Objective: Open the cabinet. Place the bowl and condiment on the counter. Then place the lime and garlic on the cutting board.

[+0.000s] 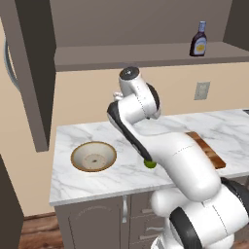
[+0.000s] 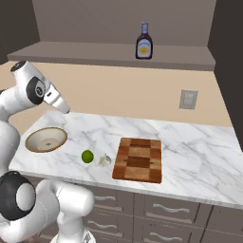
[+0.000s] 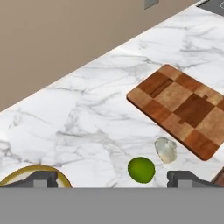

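Marble runs the length of the desk (image 2: 190,142), white with grey veins, under an opened cabinet (image 1: 34,73) whose shelf carries the condiment bottle (image 2: 144,41). Taking the cutting board (image 2: 138,160) as the landmark and reading the right base view from the left: the bowl (image 2: 46,139) sits well to the board's left near the desk's end, already down from the cabinet; the lime (image 2: 87,156) lies nearer, between bowl and board; the garlic (image 2: 105,160) rests just right of the lime, close beside the board's left edge but apart from it. The bottle stands up on the shelf, above and behind the board.

The claw (image 3: 111,177) hangs above the desk with its tips spread wide and nothing between them, the lime just ahead of it in the hand view.

Likely next is the bottle. It looks rigid and light, smooth-sided (so probably slippery), and tall enough to tip; a hold across the broad labelled body seems safer than the narrow neck. The lime is round, firm and apt to roll, best pinched across its middle from above. The garlic is small, light and lumpy, so the tips should close low on the bulb.
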You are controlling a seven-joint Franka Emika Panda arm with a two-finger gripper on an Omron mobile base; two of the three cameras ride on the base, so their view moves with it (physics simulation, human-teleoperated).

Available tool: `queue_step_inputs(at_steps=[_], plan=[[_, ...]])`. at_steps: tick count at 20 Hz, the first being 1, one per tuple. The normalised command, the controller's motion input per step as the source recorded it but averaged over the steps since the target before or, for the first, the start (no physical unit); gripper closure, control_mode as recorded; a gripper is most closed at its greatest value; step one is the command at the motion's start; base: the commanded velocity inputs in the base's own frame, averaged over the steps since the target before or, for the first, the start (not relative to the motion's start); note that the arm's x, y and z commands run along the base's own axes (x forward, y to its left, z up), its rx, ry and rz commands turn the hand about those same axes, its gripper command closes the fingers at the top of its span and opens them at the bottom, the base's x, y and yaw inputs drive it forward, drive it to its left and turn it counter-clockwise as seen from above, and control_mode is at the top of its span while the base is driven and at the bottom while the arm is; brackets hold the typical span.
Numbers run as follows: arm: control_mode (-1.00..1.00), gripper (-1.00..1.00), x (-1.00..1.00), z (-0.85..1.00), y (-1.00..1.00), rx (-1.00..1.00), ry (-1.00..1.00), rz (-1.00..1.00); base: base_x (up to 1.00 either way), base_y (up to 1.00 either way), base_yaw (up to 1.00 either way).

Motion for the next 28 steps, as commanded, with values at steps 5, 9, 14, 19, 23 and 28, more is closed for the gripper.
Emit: queue_step_inputs(at_steps=[5, 9, 14, 19, 23, 28], plan=[[-1.0, -1.0, -0.28, 0.0, -0.16, 0.0, -0.02, 0.04, 0.0, 0.0, 0.0], [-1.0, -1.0, -0.71, 0.01, -0.49, 0.06, -0.07, 0.01, 0.0, 0.0, 0.0], [-1.0, -1.0, -0.96, 0.05, -0.55, 0.02, -0.03, 0.0, 0.0, 0.0, 0.0], [-1.0, -1.0, -0.88, 0.09, -0.38, -0.01, 0.05, 0.04, 0.0, 0.0, 0.0], [-1.0, -1.0, -0.47, 0.59, -0.23, -0.05, 0.07, 0.07, 0.0, 0.0, 0.0], [-1.0, -1.0, -0.47, 0.9, -0.27, -0.05, 0.0, 0.09, 0.0, 0.0, 0.0]])
